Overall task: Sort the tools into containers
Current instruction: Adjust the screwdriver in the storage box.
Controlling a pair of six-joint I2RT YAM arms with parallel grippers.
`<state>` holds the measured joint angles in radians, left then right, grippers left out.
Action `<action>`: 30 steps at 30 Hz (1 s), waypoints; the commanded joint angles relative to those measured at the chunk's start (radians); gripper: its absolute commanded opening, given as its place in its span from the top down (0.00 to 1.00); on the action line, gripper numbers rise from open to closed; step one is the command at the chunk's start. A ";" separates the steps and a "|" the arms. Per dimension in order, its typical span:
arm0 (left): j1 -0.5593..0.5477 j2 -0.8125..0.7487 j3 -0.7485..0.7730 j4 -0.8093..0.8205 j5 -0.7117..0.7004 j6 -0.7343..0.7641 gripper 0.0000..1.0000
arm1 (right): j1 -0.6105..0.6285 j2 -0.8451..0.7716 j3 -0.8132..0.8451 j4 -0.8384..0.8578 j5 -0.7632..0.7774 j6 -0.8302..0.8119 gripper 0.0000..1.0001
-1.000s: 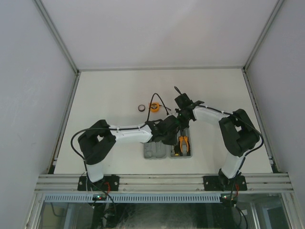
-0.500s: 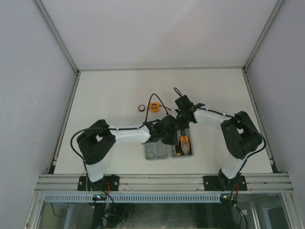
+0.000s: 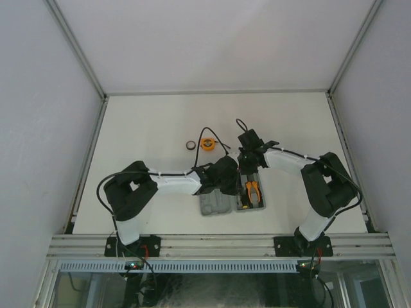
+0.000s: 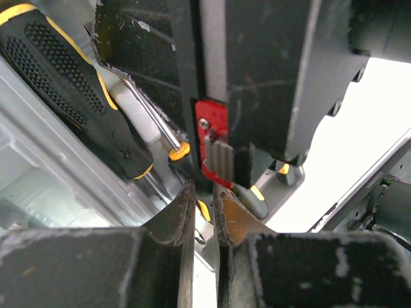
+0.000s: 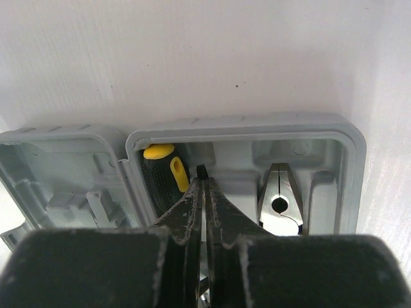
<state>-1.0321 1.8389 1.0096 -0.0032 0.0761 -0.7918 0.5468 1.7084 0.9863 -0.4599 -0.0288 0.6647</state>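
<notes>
**Half sorted: pliers and a screwdriver were in the case, tape and ring were not.**

We found the pliers (image 5: 286, 189) and a screwdriver (image 5: 164, 170) lying in the right half of the case (image 5: 257, 122), with both arms crowded over it. The tape (image 3: 207, 144) and ring (image 3: 190, 145) sat on the table (image 3: 148, 122) beyond, well apart from the case, so we judged them yet to be sorted. The right gripper (image 5: 203, 183) was closed just beside the screwdriver, with a thin dark tip seen between its jaws. The left gripper (image 4: 204, 189) showed only a thin slit, and we could not tell whether it pinched anything. We could not find the hex keys or settle how many screwdrivers lay inside, since the arms hid much of the case.
</notes>
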 commanded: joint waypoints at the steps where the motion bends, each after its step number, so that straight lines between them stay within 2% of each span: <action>1: -0.041 0.075 -0.060 -0.308 0.041 0.102 1.00 | 0.007 0.054 -0.077 -0.137 0.094 -0.039 1.00; 5: -0.039 0.037 -0.010 -0.365 0.021 0.115 0.96 | 0.005 0.026 -0.076 -0.152 0.094 -0.044 1.00; 9: -0.037 -0.011 0.014 -0.403 -0.009 0.115 0.87 | 0.006 0.001 -0.078 -0.167 0.096 -0.046 1.00; 17: -0.006 -0.093 0.051 -0.423 -0.040 0.150 0.75 | -0.004 -0.043 -0.076 -0.150 0.082 -0.042 1.00; 30: 0.044 -0.220 0.093 -0.366 -0.019 0.212 0.67 | -0.031 -0.106 -0.057 -0.099 0.022 -0.056 1.00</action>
<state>-1.0023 1.7058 1.0607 -0.3580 0.0555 -0.6327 0.5320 1.6394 0.9489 -0.5198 -0.0467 0.6537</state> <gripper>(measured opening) 0.321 0.001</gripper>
